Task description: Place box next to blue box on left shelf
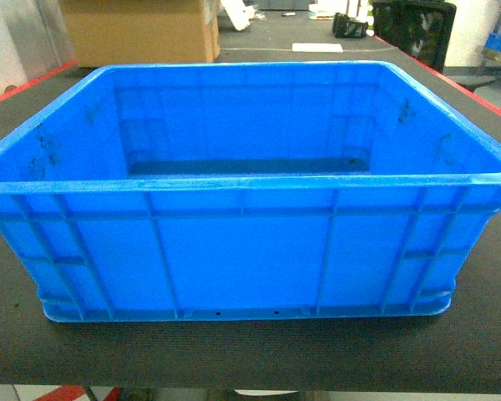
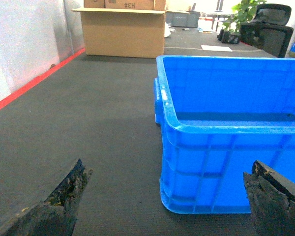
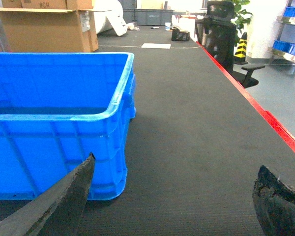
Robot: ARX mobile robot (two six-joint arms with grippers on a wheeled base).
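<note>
The box (image 1: 242, 242), a large bright-blue open-top crate with ribbed walls, stands empty on a dark mat table (image 1: 250, 355) and fills the head view. My left gripper (image 2: 167, 164) is open wide and low over the mat. It faces the box's near left corner (image 2: 187, 162), and its worn dark fingertips (image 2: 71, 189) touch nothing. My right gripper (image 3: 177, 163) is also open. The box's near right corner (image 3: 108, 147) lies just beyond its left finger (image 3: 73, 191), not touching it. Neither gripper shows in the head view. The left shelf and its blue box are out of view.
A large cardboard box (image 1: 142, 29) stands at the table's far left end. Red strips (image 3: 258, 110) mark the table's long edges. Off the right edge are a black office chair (image 3: 226, 34), a striped cone (image 3: 241, 49) and a metal rack with blue bins (image 3: 292, 12).
</note>
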